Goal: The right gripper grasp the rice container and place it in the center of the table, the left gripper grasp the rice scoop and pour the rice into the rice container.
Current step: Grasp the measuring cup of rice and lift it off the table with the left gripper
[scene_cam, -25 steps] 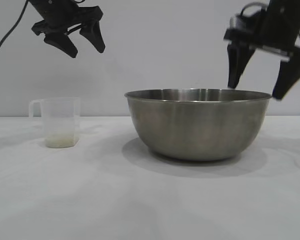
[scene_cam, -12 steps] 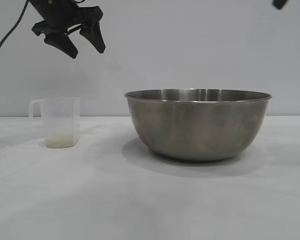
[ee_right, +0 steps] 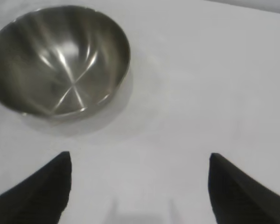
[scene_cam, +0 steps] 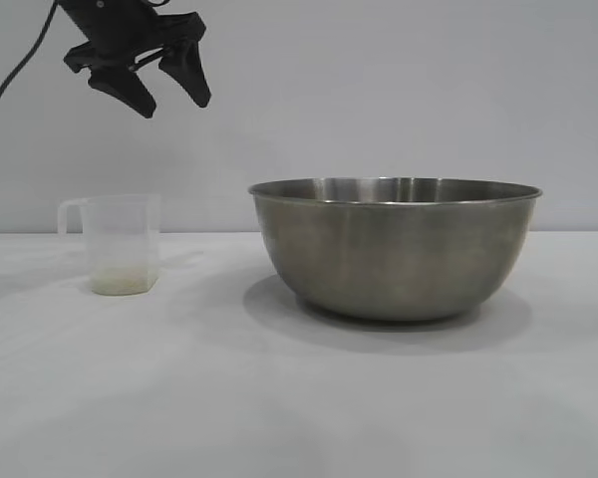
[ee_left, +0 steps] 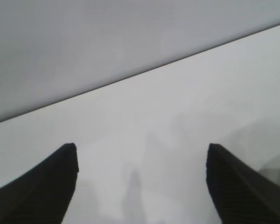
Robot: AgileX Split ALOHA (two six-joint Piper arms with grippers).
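The rice container (scene_cam: 394, 249) sits empty on the surface (scene_cam: 179, 398); the rice scoop (scene_cam: 118, 244) holds a thin layer of rice (scene_cam: 120, 282). Both end effectors gape, left (scene_cam: 164, 88) above the scoop, right (ee_right: 140, 189) back from the container.

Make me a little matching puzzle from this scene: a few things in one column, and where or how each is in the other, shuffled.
Things:
1. steel mixing bowl
2. plastic measuring cup
3. left gripper
4. rice

States:
A. hangs open in the air above the cup, holding nothing
B. stands empty on the middle of the white table
C. lies as a thin layer in the cup's bottom
D. stands upright on the table beside the bowl, handle turned away from it

Pairs: 1-B, 2-D, 3-A, 4-C
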